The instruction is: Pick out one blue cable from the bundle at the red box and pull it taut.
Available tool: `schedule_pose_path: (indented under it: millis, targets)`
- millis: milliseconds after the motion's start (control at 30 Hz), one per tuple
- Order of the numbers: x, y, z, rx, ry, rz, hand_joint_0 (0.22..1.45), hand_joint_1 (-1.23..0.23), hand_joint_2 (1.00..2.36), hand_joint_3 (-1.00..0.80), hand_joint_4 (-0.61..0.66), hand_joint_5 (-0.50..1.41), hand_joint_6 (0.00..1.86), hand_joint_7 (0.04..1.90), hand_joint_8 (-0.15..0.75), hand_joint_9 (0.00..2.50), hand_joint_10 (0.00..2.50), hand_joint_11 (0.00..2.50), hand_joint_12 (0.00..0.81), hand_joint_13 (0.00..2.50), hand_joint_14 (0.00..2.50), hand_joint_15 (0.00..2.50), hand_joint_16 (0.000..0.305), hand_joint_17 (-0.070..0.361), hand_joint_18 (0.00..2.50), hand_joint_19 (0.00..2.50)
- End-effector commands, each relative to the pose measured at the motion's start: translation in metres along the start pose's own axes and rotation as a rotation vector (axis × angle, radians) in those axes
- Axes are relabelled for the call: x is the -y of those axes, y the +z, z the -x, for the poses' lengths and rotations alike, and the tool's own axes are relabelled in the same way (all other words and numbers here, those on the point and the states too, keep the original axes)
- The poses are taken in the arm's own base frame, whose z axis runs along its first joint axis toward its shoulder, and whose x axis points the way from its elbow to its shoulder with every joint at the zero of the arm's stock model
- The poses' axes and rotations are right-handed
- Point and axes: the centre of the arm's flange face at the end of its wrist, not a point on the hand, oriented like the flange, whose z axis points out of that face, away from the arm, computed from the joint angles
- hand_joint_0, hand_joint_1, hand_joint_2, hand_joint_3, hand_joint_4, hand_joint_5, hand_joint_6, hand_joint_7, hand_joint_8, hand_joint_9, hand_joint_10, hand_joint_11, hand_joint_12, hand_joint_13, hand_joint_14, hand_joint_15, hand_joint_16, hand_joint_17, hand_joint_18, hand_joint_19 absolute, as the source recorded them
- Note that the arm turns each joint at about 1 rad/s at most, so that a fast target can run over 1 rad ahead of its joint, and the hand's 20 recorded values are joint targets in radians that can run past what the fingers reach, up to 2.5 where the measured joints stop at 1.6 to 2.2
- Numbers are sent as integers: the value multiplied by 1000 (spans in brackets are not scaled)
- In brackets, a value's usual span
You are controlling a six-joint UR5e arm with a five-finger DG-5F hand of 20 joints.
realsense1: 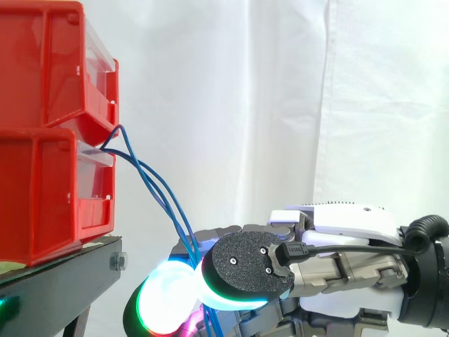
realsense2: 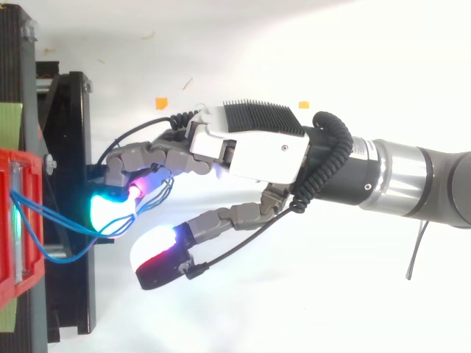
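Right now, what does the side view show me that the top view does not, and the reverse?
Side view: two red bins stacked on the black stand, with the blue cables leaving the front where the bins meet and curving down to the hand. Top view: the cables' sideways loops at the bin front, the grey arm behind the hand, and orange marks on the floor. Shared: bins, stand, cables, hand, and no taut cable yet.
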Motion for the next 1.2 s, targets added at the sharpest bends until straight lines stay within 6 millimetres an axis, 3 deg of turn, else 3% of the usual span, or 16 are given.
schedule_pose_path:
  millis: [0,333,500,733,967,1033,1167]
  targets:
    - [0,0,0,0,0,1,576,-638,1010,-377,45,-91,500,1247,212,833,13,348,301,724,18,405,43,96,471,599]
    - [0,0,0,-16,3,10,539,-626,1001,-491,58,-94,501,1234,221,837,12,336,311,733,16,406,45,101,488,591]
    - [1,0,2,-22,4,13,472,-515,1000,-500,103,-95,501,1201,232,846,13,326,329,752,15,393,50,112,525,567]
    - [1,0,1,-40,4,23,446,-490,1000,-500,110,-96,501,1184,234,854,11,321,335,765,14,386,52,117,544,555]
    - [1,1,2,-55,3,31,543,-267,1000,-500,38,-95,501,1197,195,851,12,322,297,753,16,404,45,101,499,589]
    - [0,1,3,-56,3,32,570,-275,1000,-500,23,-94,501,1202,189,849,14,330,295,752,17,410,44,98,490,601]
    - [0,1,3,-59,3,36,607,-448,1007,-417,8,-94,500,1247,194,851,13,344,294,745,18,420,43,97,485,607]
